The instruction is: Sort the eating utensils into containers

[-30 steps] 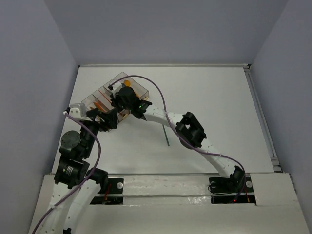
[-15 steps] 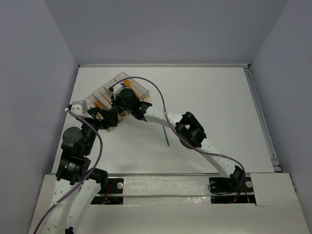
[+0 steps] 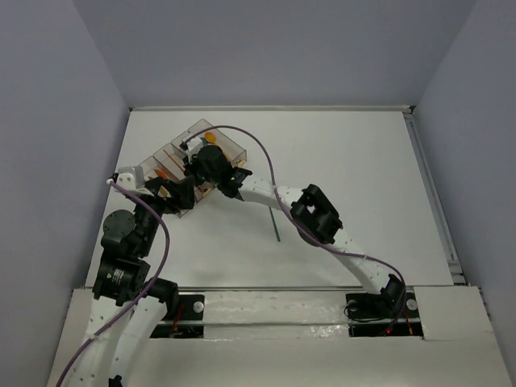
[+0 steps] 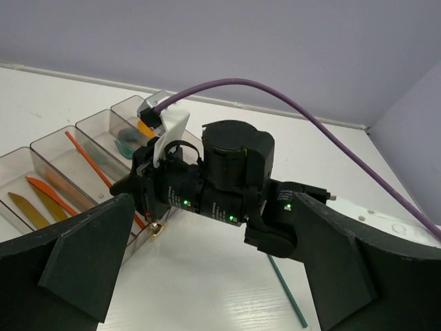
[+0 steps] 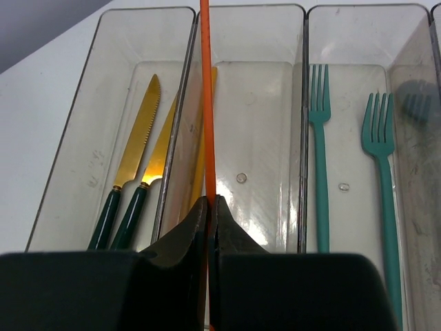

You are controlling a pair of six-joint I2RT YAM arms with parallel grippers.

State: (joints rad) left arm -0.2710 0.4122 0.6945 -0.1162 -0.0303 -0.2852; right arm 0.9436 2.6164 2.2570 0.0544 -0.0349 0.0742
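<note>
My right gripper [image 5: 210, 200] is shut on a thin orange stick [image 5: 205, 103], which runs forward along the wall between the first and second of the clear containers [image 5: 303, 103]. The leftmost bin holds two gold-bladed knives [image 5: 138, 145] with dark green handles. A further bin has two teal forks [image 5: 318, 158]. From above, the right gripper [image 3: 201, 165] hovers over the containers [image 3: 201, 126]. My left gripper [image 4: 213, 276] is open and holds nothing, just before the row's near end. A teal stick [image 4: 288, 293] lies on the table.
The right arm's wrist [image 4: 227, 179] and its purple cable [image 4: 275, 96] fill the space right in front of the left gripper. The teal stick [image 3: 274, 224] lies under the right forearm. The left wall [image 3: 64, 161] stands close to the bins.
The left gripper has hardly moved. The right gripper has hardly moved and still grips the orange stick.
</note>
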